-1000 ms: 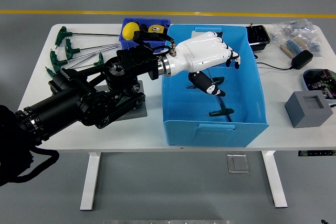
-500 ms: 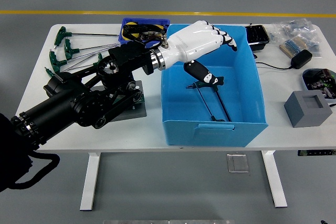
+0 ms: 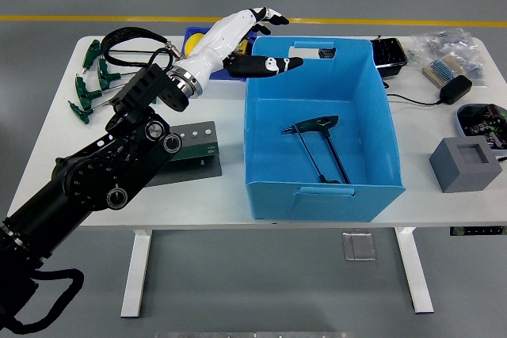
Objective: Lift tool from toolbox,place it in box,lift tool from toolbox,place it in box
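Two dark T-handle keys [image 3: 319,146] lie crossed on the floor of the big blue box [image 3: 372,195] at the table's middle. Several green-handled T-keys [image 3: 93,77] lie on the table at the far left, partly hidden by my left arm. My left hand [image 3: 275,39], white with a black thumb, is raised over the box's far left corner. Its fingers are stretched out and hold nothing. A grey flat plate [image 3: 190,144] sits on the table under my forearm, left of the box.
A small blue bin [image 3: 196,36] stands behind my hand. Right of the box are a black tray [image 3: 389,54], a black adapter with cable [image 3: 455,89], bags of parts [image 3: 447,43] and a grey foam block [image 3: 466,163].
My left hand has let go of a key in the box, risen out of it and swung back left toward the far left corner. A second key now lies in the box.
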Controlling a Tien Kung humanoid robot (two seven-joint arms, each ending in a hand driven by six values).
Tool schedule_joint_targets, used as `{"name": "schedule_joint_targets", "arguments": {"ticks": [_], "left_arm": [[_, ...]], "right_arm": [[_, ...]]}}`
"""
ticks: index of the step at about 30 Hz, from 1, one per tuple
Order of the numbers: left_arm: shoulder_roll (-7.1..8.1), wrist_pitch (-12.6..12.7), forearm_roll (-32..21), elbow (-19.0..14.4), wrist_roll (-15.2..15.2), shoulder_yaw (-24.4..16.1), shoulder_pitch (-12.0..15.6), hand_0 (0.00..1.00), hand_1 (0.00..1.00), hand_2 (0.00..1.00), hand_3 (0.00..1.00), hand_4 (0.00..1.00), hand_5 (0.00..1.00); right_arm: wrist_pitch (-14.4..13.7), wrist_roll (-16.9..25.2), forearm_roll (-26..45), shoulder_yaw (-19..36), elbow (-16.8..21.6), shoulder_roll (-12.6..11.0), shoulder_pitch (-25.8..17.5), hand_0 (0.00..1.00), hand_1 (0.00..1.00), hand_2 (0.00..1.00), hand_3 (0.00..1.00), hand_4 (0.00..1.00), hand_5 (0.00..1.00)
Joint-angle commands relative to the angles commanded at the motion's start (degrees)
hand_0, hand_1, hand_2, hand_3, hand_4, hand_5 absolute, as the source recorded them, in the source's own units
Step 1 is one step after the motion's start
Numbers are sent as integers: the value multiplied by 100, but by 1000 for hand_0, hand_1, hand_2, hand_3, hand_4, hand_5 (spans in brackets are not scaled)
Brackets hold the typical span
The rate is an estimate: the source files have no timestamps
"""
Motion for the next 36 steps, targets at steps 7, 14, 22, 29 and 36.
{"name": "schedule_joint_targets", "arguments": {"ticks": [7,14,22,29,36], "left_arm": [[259,-190,-1365,-620,131,-775,943,758,790,864,795,945,980],[664,-250,-1643,-1218,-77,-1800,1811,762,799,884,804,938,998],[699,16,-2268,-1801,-599,-2984,2833,773,820,935,820,941,998],[601,-165,-2156,-1788,-641,-3051,3191,771,815,925,815,949,998],[379,-378,-2039,-1678,-518,-3275,3436,772,812,918,811,954,998]], "right_arm": [[-12,-36,-24,57,0,60,-55,597,568,656,633,860,888],[-25,-29,25,87,0,124,-125,607,570,660,632,858,888],[-30,18,187,8,0,158,-179,610,576,667,631,853,893],[-26,12,256,-117,0,170,-186,610,581,671,626,844,907],[-31,18,325,-187,0,174,-161,610,583,673,625,838,904]]}}
